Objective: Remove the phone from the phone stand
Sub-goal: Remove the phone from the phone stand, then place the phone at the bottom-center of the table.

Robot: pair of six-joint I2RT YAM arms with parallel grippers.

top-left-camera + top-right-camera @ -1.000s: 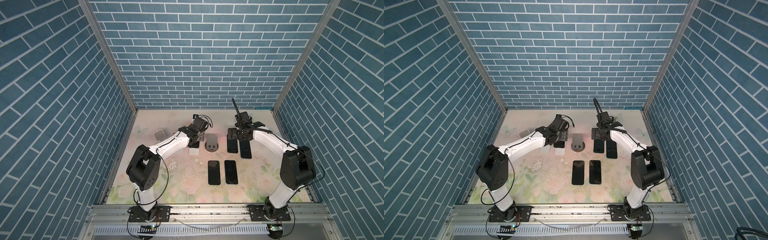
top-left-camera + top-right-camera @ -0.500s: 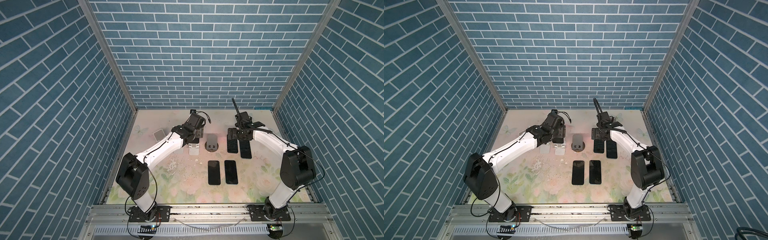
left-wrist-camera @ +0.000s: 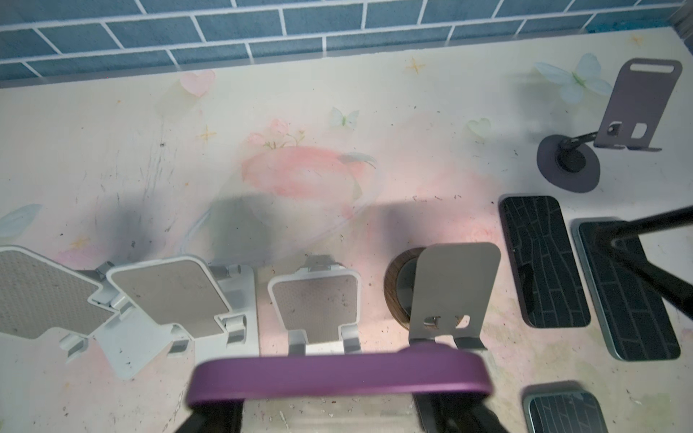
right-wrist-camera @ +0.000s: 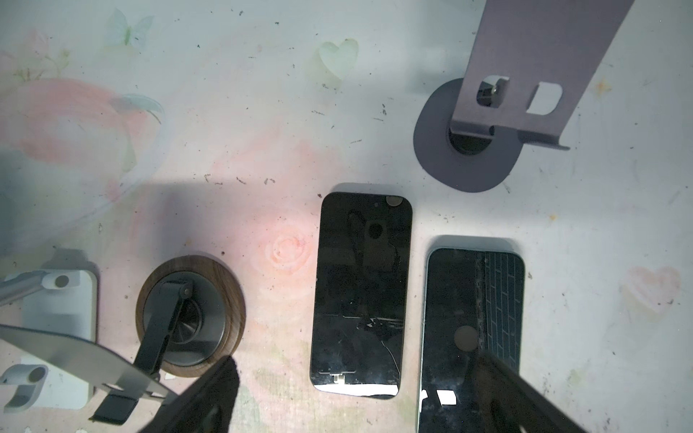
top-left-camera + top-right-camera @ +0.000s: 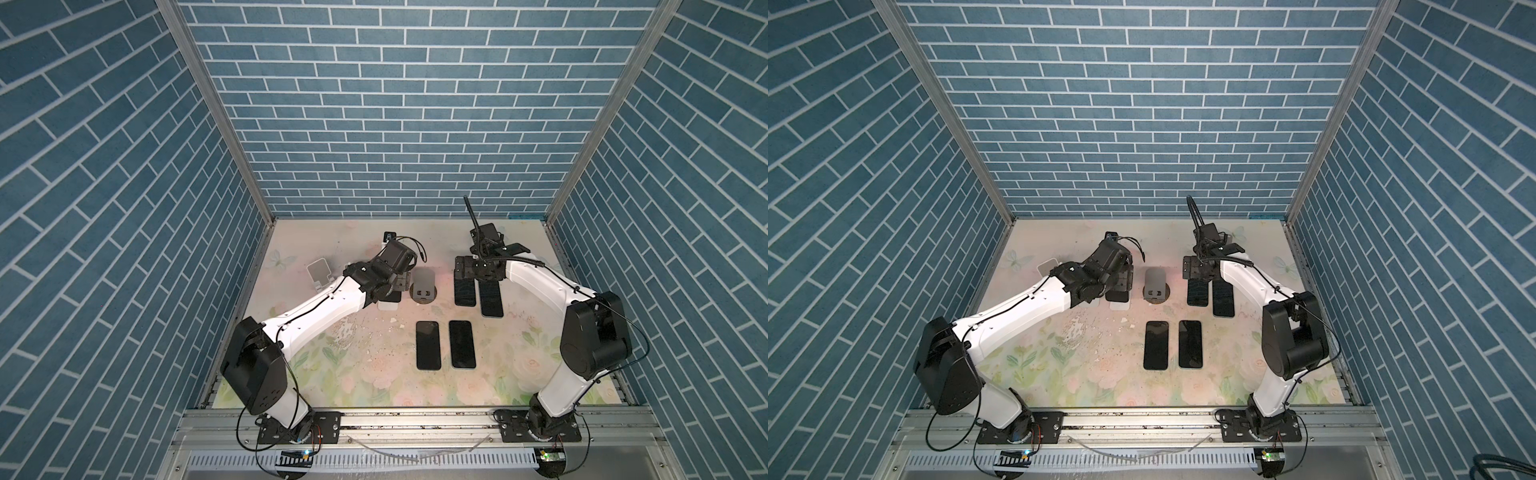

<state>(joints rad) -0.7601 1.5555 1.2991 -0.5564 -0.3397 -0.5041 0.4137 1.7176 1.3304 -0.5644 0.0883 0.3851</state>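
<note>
Both top views: high at cell front, looking down toward back wall (image 5: 374, 124), far out, whole table (image 5: 436, 237) in frame, nearly same picture. Left wrist cam: low, close, faces across table to back wall, purple phone (image 3: 337, 378) right at lens. Right wrist cam: close, almost straight down on table. Both wrist cams share wood-base stand (image 3: 395, 288) and dark phone (image 3: 543, 262) beside it

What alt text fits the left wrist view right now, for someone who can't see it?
The left gripper holds a purple phone edge-on across the foreground, with an empty white stand just beyond it. Nearby are two more white stands, a grey stand on a wooden base, and dark phones flat on the floral table.
</note>
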